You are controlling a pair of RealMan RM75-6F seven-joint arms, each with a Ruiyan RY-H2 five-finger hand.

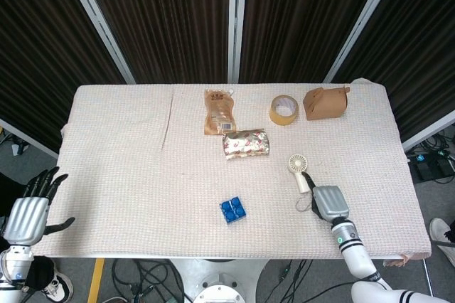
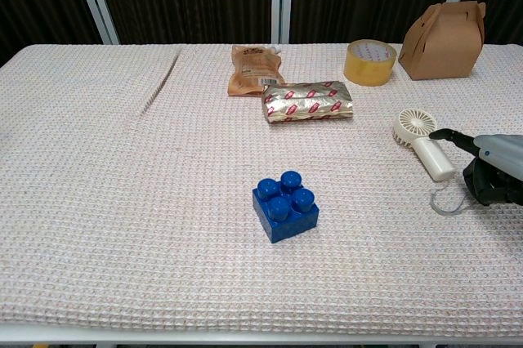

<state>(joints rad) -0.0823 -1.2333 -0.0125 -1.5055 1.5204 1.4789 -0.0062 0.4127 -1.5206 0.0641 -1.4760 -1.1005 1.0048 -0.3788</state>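
White handheld fan (image 2: 422, 144) lies flat on the bench (image 1: 121, 146), head toward the far edge, handle toward the near right, wrist loop trailing off the handle end. Right hand (image 2: 493, 170) sits on the bench just beside the handle, palm down; one dark fingertip stretches out toward the handle, whether it touches I cannot tell. The rest of its fingers are curled under and nothing is visibly in them; in the head view the right hand (image 1: 328, 202) shows only its silver back, so the grip state is not clear. Left hand (image 1: 27, 214) hangs off the near-left edge of the bench, fingers spread, holding nothing, well apart from everything. Blue stud block (image 2: 284, 205) sits mid-bench toward the near side, well left of the fan. Foil snack pack (image 2: 307, 100) lies further back, with a brown pouch (image 2: 254, 69) just behind it, nearly touching. Yellow tape roll (image 2: 370, 62) and a brown carton with handle (image 2: 442, 29) stand near the far right edge, close together.
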